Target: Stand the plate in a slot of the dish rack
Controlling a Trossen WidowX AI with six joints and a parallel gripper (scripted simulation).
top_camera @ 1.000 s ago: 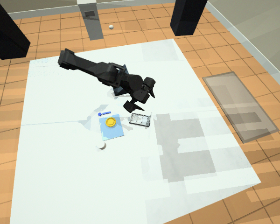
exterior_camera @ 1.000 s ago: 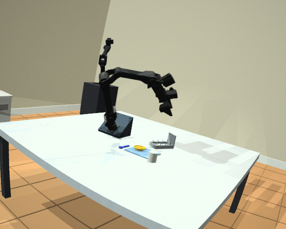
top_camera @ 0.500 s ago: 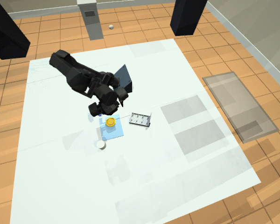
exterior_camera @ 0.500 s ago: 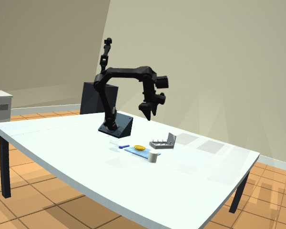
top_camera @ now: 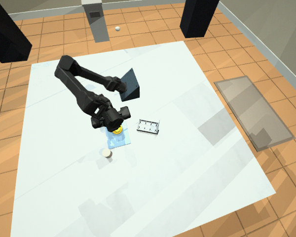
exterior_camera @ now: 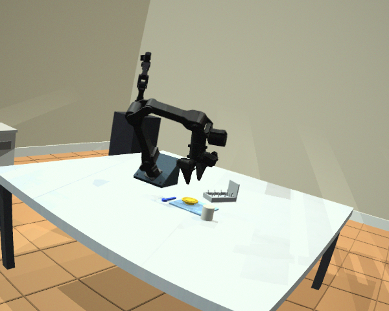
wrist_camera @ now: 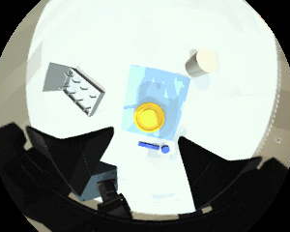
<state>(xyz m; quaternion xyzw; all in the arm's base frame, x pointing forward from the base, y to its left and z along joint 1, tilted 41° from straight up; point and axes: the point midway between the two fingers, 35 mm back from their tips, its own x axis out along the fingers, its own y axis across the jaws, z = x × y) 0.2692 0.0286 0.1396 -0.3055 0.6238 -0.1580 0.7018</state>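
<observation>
The yellow plate (top_camera: 117, 129) (exterior_camera: 189, 201) (wrist_camera: 149, 117) lies flat on the light blue mat (top_camera: 115, 144) (exterior_camera: 177, 203) (wrist_camera: 159, 75). My gripper (exterior_camera: 193, 182) (wrist_camera: 147, 135) is open and empty, pointing down, above the plate and mat with a clear gap. In the top view the wrist hides its fingertips and part of the plate. The grey dish rack (top_camera: 148, 126) (exterior_camera: 221, 198) (wrist_camera: 98, 102) stands on the table beside the mat, with rows of short rails and an upright panel at one end. Its slots hold nothing that I can see.
A cream cylinder (top_camera: 106, 153) (exterior_camera: 207, 212) (wrist_camera: 206, 62) stands near the mat's far corner from the arm base. A blue spoon-like piece (exterior_camera: 168, 199) (wrist_camera: 149, 145) lies between the mat and the dark wedge-shaped arm base (top_camera: 131, 84) (exterior_camera: 169, 167) (wrist_camera: 99, 183).
</observation>
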